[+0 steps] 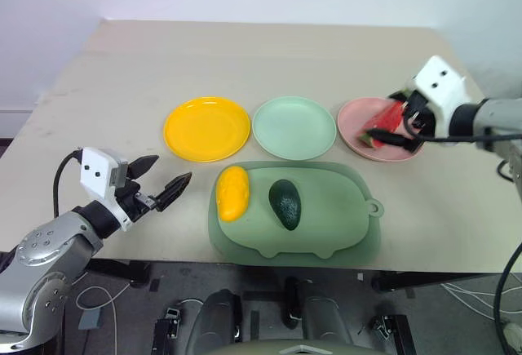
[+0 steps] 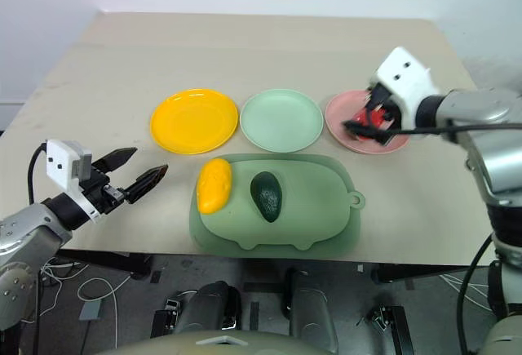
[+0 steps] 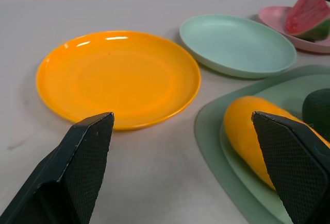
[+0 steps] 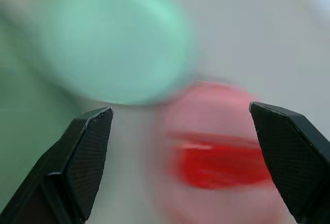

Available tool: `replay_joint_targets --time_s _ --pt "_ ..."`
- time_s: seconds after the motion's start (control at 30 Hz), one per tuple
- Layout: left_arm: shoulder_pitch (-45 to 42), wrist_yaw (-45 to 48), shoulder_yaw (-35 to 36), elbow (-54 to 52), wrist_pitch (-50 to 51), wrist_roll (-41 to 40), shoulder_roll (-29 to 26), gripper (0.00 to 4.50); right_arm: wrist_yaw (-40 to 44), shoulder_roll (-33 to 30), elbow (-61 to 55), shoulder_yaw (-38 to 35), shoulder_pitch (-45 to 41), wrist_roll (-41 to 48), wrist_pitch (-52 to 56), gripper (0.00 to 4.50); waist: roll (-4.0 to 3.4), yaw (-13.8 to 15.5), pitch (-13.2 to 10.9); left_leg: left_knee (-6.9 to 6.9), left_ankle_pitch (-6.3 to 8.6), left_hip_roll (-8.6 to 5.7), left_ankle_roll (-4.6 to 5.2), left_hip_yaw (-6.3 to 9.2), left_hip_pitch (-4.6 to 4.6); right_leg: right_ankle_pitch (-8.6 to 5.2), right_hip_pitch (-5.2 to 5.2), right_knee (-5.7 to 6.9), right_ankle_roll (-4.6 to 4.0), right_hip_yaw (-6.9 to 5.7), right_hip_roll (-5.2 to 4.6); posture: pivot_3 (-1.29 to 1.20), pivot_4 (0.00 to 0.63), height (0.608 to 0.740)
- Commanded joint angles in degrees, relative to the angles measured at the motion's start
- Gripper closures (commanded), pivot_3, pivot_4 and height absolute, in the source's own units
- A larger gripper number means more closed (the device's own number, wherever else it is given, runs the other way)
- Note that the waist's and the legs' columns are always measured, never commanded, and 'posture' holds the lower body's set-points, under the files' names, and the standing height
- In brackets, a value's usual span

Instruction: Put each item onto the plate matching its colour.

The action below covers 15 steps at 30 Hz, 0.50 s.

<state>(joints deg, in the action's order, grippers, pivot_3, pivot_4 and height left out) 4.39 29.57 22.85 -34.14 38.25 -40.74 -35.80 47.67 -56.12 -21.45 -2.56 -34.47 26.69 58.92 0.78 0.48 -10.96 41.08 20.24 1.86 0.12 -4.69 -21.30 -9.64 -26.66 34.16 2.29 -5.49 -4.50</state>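
The beige table point(image 1: 245, 61) carries everything. Largest on it is the pale green lobed tray point(image 1: 342, 216) at six o'clock, holding two items. The yellow mango point(image 1: 232, 193) lies at the tray's nine o'clock end, its long axis running twelve to six. Beside it, nearer the middle, lies the dark green avocado point(image 1: 286, 204), long axis also roughly twelve to six, its narrower end towards six.

Beyond the tray three plates stand in a row: the yellow plate point(image 1: 206, 129) at eleven o'clock and the mint green plate point(image 1: 294, 127) at twelve, both bare, and the pink plate point(image 1: 359, 130) at one to two o'clock. On it rests the red watermelon wedge point(image 3: 308, 14), rind down.

The right gripper point(image 1: 390, 124) hangs over the pink plate, jaws wide, gripping nothing. The left gripper point(image 1: 161, 177) hovers at eight o'clock, jaws wide and empty, pointing towards the mango.
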Motion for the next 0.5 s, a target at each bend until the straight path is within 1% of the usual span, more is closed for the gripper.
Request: replay_joint_targets --time_s 0.03,0.17,0.3,0.4,0.5 --pt "-1.8 1.0 -0.7 0.7 -0.5 -0.3 -1.1 0.00 -2.5 4.8 -11.2 -4.4 2.8 10.2 12.2 0.04 0.02 0.2 0.0 0.00 0.00 0.00 0.00 0.04 0.00 0.00 0.01 0.00 -0.01 -0.02 0.02 0.00 0.150 0.740" --pt "-3.1 1.4 -1.8 1.3 -0.1 -0.2 -1.3 0.00 -10.4 14.2 -15.3 -3.3 3.3 13.1 24.1 0.04 0.03 0.2 0.0 0.01 0.00 -0.02 0.00 0.02 -0.07 0.01 -0.03 -0.01 -0.01 -0.01 -0.03 0.00 0.150 0.740" --pt "-2.7 1.6 -1.1 0.9 0.4 -0.8 -1.5 0.00 -14.4 21.5 -17.4 -4.5 2.4 15.0 32.3 0.04 0.02 0.2 0.0 0.02 0.00 -0.05 0.01 0.02 -0.07 0.01 -0.03 0.02 -0.01 0.00 -0.05 0.00 0.150 0.740" --pt "-2.2 1.7 -0.6 0.4 0.8 -1.1 -1.7 0.00 -17.3 24.5 -16.7 -5.9 2.7 18.9 33.6 0.04 0.02 0.2 0.0 0.02 0.00 -0.06 0.01 0.03 -0.07 0.01 -0.02 0.02 -0.01 -0.02 -0.03 0.00 0.150 0.740" --pt "-1.6 1.5 -0.1 -0.1 1.1 -1.4 -1.8 0.00 -20.6 26.4 -16.9 -5.4 2.9 23.0 33.6 0.04 0.02 0.2 0.0 0.02 0.00 -0.06 0.01 0.03 -0.06 0.01 -0.02 0.02 -0.01 -0.01 -0.03 0.00 0.150 0.740"
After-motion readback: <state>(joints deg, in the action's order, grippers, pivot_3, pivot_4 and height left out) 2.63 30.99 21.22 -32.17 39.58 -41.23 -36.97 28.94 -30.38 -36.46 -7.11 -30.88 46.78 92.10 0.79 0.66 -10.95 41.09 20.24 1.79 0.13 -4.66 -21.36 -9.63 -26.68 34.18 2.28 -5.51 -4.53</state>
